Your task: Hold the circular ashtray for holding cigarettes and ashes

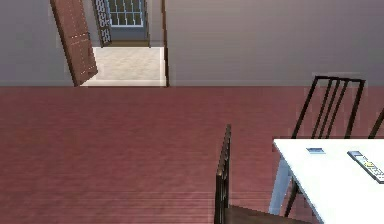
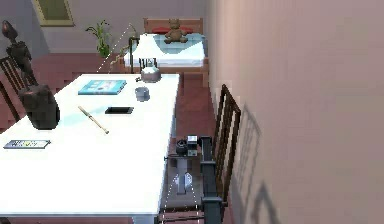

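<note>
A small grey round dish point(image 2: 142, 93) sits toward the far end of the white table point(image 2: 90, 165), just in front of a metal kettle point(image 2: 150, 73). My arm shows as a dark bar at the bottom of the arm side view, beside the table's near right corner. The gripper point(image 2: 183, 150) sits at its far end, well short of the dish. Its far end is hard to make out, so I cannot tell whether it holds anything. The same table's corner point(image 1: 340, 175) appears at the forward view's lower right.
On the table lie a blue book point(image 2: 102, 87), a black phone point(image 2: 120, 110), a pale stick point(image 2: 94, 119), a dark vase point(image 2: 40, 105) and a remote point(image 2: 25, 144). A dark chair point(image 2: 228, 125) stands between table and wall. A bed point(image 2: 170, 55) lies beyond. An open doorway point(image 1: 130, 45) lies ahead across red floor.
</note>
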